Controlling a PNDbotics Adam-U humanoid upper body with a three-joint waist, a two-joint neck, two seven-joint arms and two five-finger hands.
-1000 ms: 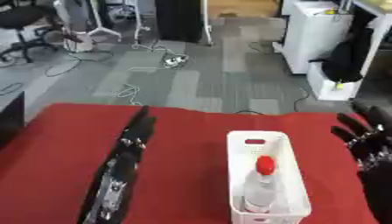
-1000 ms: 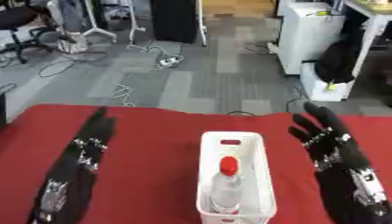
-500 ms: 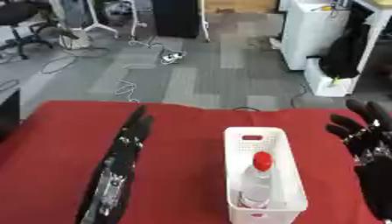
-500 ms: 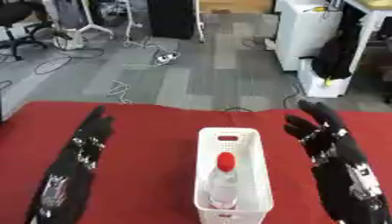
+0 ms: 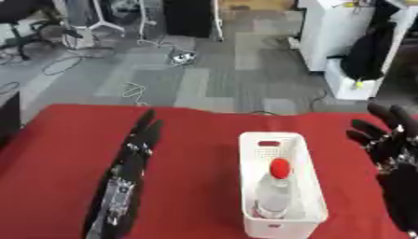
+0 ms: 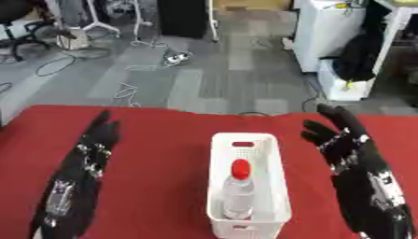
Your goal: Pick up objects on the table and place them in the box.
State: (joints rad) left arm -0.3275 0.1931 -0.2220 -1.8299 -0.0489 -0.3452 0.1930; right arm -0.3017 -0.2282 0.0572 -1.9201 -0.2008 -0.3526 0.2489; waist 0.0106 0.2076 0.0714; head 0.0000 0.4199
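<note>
— Where is the bottle (image 6: 238, 188)?
— Standing inside the white box (image 6: 274, 154), lower centre of the frame, its red cap (image 6: 240, 168) on top. The box sits on the red bench (image 5: 192, 140).
— And the hands?
— The left hand (image 6: 91, 151) is raised at lower left, fingers straight, holding nothing. The right hand (image 6: 352, 154) is at lower right beside the box, fingers spread open, also holding nothing.
</note>
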